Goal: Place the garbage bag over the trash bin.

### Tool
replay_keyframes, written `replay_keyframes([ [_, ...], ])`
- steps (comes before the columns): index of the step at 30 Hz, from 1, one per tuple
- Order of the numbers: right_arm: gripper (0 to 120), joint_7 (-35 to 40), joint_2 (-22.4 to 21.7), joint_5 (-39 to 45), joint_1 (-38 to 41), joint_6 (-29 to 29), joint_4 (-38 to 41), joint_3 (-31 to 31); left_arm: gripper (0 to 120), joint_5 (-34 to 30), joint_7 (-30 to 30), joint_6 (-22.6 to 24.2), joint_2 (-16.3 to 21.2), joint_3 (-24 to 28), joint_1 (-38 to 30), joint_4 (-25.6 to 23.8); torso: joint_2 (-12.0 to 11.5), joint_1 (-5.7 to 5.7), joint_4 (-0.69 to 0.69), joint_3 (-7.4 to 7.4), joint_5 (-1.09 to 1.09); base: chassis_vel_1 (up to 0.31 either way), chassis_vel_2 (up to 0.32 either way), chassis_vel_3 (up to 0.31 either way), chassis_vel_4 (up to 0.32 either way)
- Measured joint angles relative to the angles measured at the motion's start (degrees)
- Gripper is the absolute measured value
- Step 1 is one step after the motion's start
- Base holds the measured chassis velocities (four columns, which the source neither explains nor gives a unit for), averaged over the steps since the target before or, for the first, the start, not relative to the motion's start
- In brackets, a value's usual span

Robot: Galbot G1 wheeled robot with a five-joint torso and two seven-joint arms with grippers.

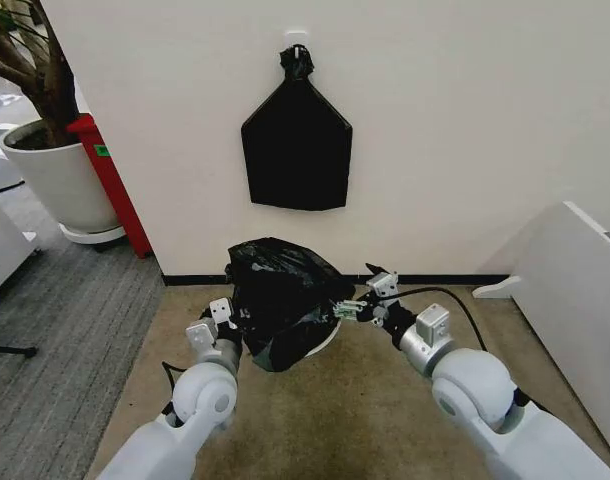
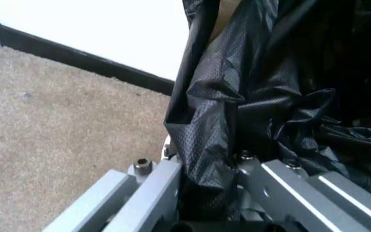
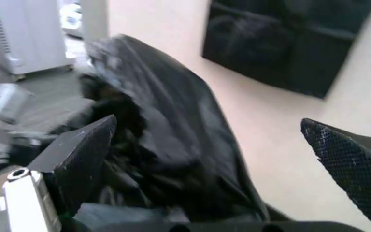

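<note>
Both grippers flank the garbage bag [image 1: 280,300] draped over the trash bin [image 1: 330,338]: left gripper [image 2: 208,193] clenched on its edge, right gripper [image 3: 218,164] spread wide just beside it

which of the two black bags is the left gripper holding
The rumpled, glossy garbage bag draped over the trash bin on the floor. The left gripper pinches its plastic. The other, the flat bag bundle, hangs untouched on the wall.

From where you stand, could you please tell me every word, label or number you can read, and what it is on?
No text can be read.
A small green label sits on the red panel beside the planter pot; whatever is printed on it is too small to read.
</note>
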Motion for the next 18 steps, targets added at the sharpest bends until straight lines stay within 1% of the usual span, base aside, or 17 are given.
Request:
replay_keyframes([
  [1,100,0.0,0.0,0.0,0.0,0.0,0.0,0.0,1,0.0,0.0,0.0,0.0,0.0,0.0,0.0,0.0,0.00,0.00,0.00,0.00,0.000,0.000,0.000,0.000],
  [3,100,-0.2,-0.2,-3.8,0.8,1.9,0.0,-1.8,1,0.3,0.1,0.0,-0.3,0.2,0.2,0.0,0.0,0.00,0.00,0.00,0.00,0.000,0.000,0.000,0.000],
  [5,100,-0.5,0.1,-9.0,2.2,4.9,-1.6,-3.7,1,0.7,0.2,0.0,-0.7,0.6,0.6,0.0,0.0,0.00,0.00,0.00,-0.01,0.000,0.000,0.000,0.000],
  [7,100,-0.5,0.9,-12.9,3.9,6.5,-3.5,-5.3,1,1.0,0.4,0.0,-0.9,1.1,0.8,-0.1,0.0,0.00,0.00,0.00,0.01,0.000,0.000,0.000,0.000],
  [16,100,-0.1,3.1,-18.2,8.8,6.7,-8.7,-9.4,1,1.3,0.7,0.1,-1.8,2.0,1.6,-1.1,0.0,0.00,0.01,0.00,0.00,0.000,0.000,0.000,0.000],
  [18,100,-0.9,3.6,-19.9,9.0,5.6,-9.3,-9.8,1,1.6,0.9,0.2,-2.3,2.2,1.6,-1.1,0.0,0.00,0.00,0.01,0.01,0.000,0.000,0.000,0.000],
])
